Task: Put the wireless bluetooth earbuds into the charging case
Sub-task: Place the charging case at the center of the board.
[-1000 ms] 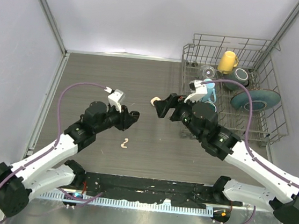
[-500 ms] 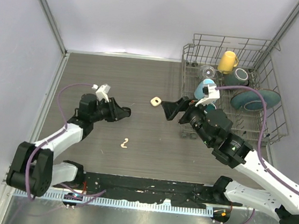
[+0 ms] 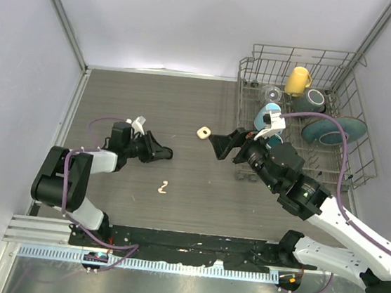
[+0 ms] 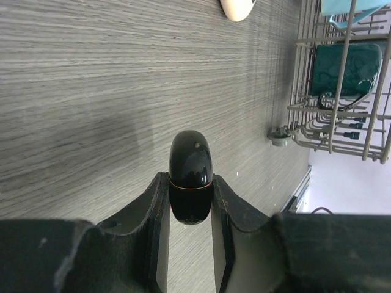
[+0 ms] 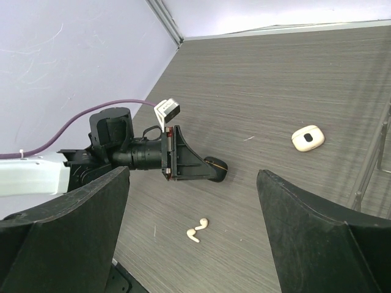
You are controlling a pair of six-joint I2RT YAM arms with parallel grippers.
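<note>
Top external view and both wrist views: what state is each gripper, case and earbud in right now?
left gripper: shut on the black charging case.
black charging case: lid shut, clamped in the left gripper.
right gripper: open, empty.
cream-white charging case: lying free on the table; lid state unclear.
cream-white earbuds: loose on the table, in no case.
dish rack: loaded with mugs and bowls.

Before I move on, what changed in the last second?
The right gripper, open, backed rightward away from the small cream rounded case. The left arm folded its elbow back; the left gripper stays shut on the glossy black oval case. The cream case and white earbud stayed put.
</note>
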